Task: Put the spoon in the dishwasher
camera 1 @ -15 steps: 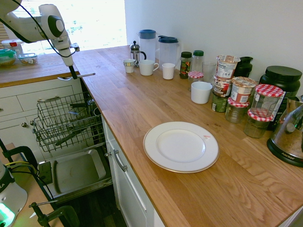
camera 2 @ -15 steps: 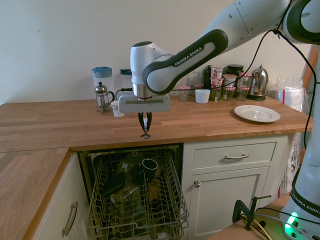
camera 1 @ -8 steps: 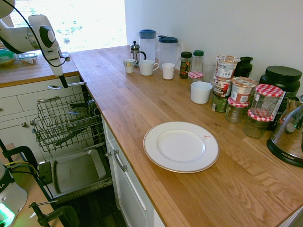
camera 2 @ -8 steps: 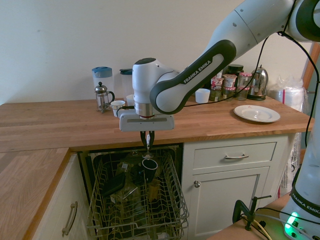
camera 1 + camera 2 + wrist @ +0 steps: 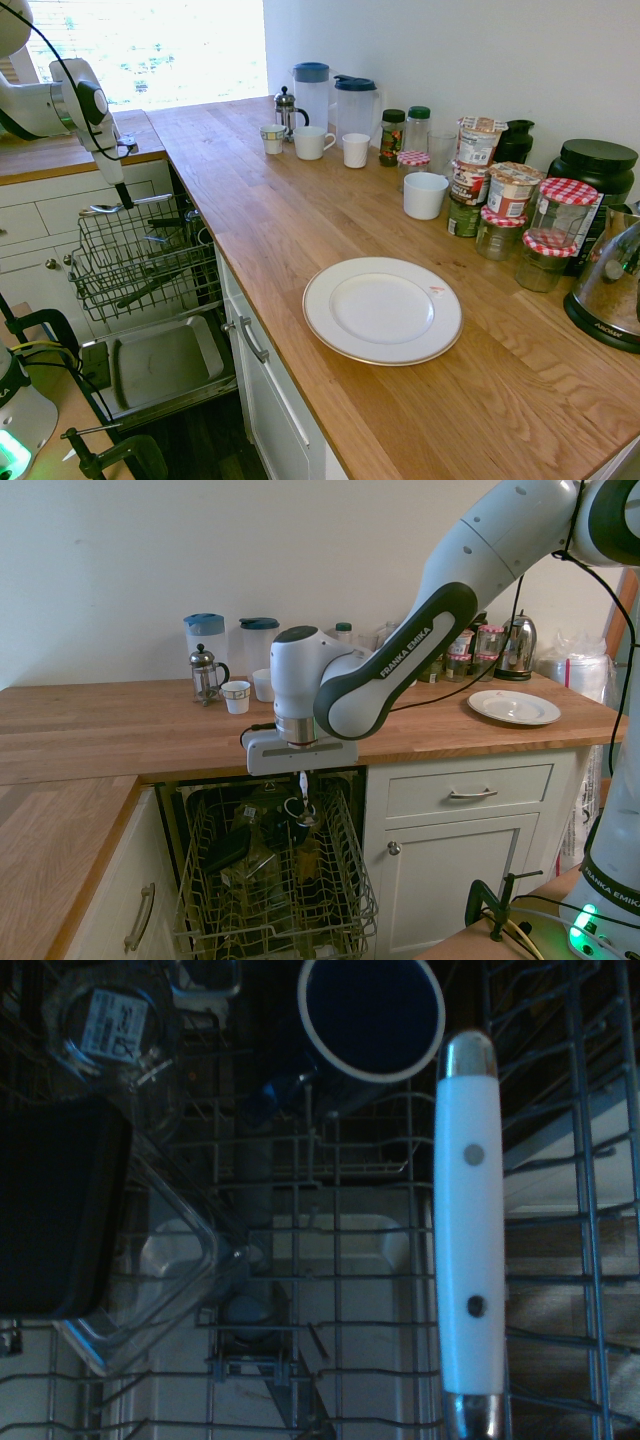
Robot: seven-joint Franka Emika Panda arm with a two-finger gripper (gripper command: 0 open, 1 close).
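One spoon (image 5: 470,1235), clamped in the closed claw (image 5: 126,203), hangs over the dishwasher's upper rack (image 5: 280,932) near the dark mug (image 5: 371,1015), so that grasping and carrying appear done, while final lowering, release and withdrawal remain to complete the task.

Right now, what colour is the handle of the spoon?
White with metal ends; the wrist view shows it best.
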